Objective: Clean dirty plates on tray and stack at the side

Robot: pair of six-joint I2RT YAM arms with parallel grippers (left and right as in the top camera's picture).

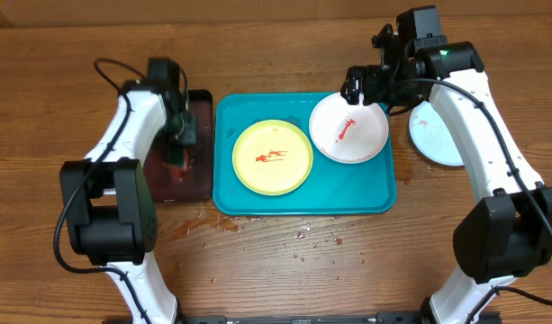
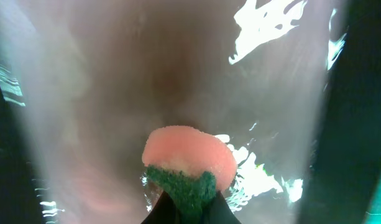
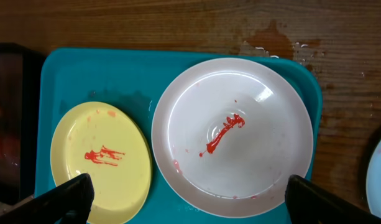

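While my left hand (image 2: 187,214) pinches a pink sponge (image 2: 190,155), my right hand (image 3: 190,202) hangs wide open and empty over the white plate (image 3: 234,137), round with a red smear (image 3: 224,132).

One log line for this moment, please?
left gripper: shut on sponge over black tray | right gripper: open over white plate | yellow plate: smeared | blue plate: off turquoise tray

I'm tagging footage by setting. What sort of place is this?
Probably a robotics lab bench staged for dishwashing: robot arms at a wooden table, a turquoise tray holding a sauce-smeared white plate and yellowish plate, plus a sponge.
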